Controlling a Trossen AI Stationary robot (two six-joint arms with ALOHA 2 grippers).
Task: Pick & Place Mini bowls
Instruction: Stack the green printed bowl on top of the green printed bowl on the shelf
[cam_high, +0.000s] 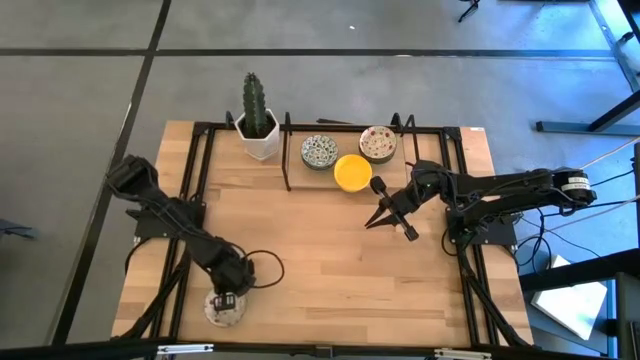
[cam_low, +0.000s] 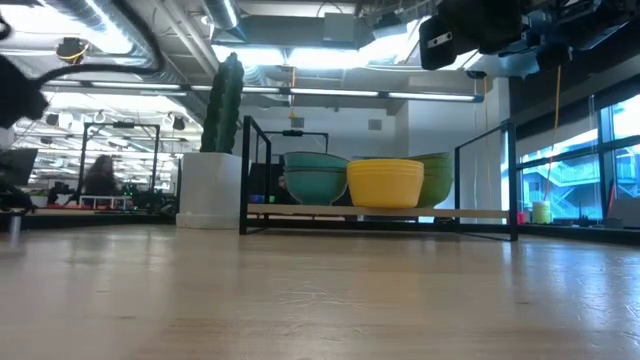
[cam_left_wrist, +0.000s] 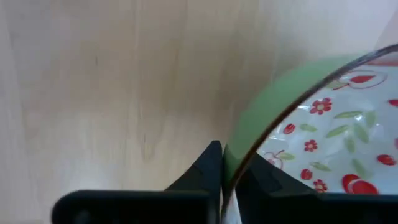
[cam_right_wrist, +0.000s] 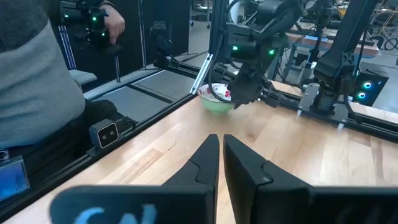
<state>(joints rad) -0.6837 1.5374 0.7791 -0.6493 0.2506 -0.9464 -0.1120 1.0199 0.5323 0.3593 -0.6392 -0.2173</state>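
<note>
Your left gripper (cam_high: 226, 303) is clamped on the rim of a small green-sided bowl with red-flower print inside (cam_left_wrist: 329, 134), at the wooden table's (cam_high: 320, 250) near-left corner. Right gripper (cam_high: 392, 213) hangs mid-table, fingers pinched together, holding nothing.

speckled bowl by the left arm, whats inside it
The left gripper is shut on the bowl rim, one of the fingers reaching inside. The inside shows only its red flower and green leaf print; most of the bowl lies out of view.
</note>
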